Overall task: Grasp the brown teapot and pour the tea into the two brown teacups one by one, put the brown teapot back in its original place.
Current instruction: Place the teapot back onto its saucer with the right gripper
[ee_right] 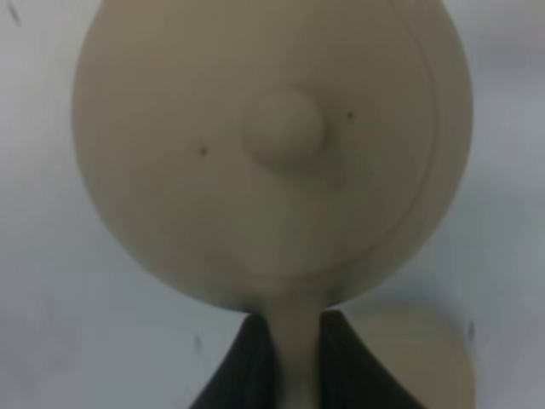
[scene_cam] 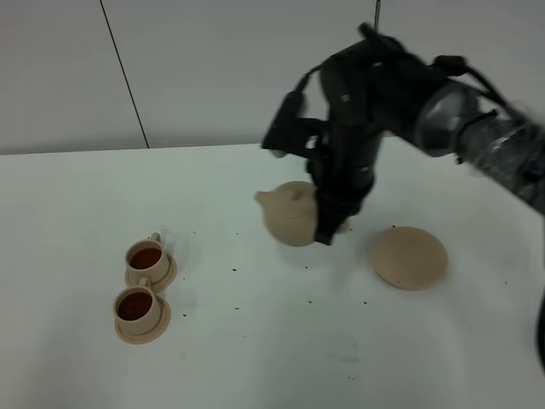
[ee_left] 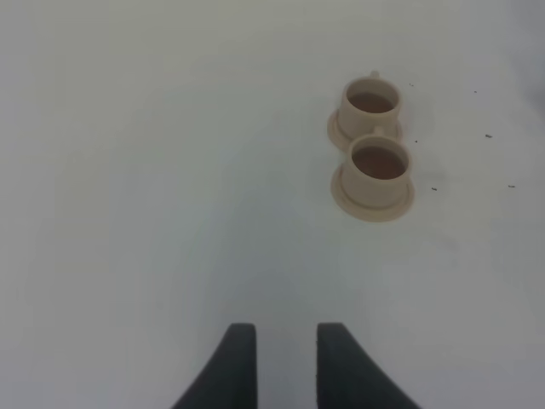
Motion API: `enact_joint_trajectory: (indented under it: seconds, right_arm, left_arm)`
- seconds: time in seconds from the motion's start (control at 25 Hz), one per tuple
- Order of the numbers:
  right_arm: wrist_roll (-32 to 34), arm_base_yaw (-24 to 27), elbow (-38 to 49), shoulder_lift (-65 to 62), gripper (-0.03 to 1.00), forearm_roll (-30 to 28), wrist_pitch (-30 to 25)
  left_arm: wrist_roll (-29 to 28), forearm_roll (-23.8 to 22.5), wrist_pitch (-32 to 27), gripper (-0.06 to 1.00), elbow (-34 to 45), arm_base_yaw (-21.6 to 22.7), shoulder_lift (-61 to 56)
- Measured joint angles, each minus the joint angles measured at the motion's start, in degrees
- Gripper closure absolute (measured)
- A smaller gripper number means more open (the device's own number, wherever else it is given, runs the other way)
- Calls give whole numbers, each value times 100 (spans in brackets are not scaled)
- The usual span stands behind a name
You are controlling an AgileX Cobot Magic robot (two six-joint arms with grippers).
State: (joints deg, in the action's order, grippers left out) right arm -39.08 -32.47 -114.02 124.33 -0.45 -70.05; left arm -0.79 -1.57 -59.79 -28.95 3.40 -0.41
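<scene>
Since both cups at the table's left hold dark tea on their saucers, I judge pouring done; only returning the teapot remains. My left pincer: fingers slightly apart, holding nothing, hanging over bare table near the cups. Teapot: mid-table, lifted, upright, spout leftward. My right pincer: clamped on its handle. Disc: right of the teapot, bare, awaiting it.
</scene>
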Motion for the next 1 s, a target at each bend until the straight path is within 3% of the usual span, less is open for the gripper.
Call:
enact_joint_trajectory:
  seconds: [0.28,0.68,1.0]
  right_arm:
    - [284,785,1563,-906,87,45,65]
    - [967,1260,3353,-1399,87,45,2117]
    - [1756,1265,3703,-1403,87,-328,2704]
  left_arm:
    - [0,0,0,70,0,0,0]
    - [0,0,0,70,0,0,0]
    - [0,0,0,70,0,0,0]
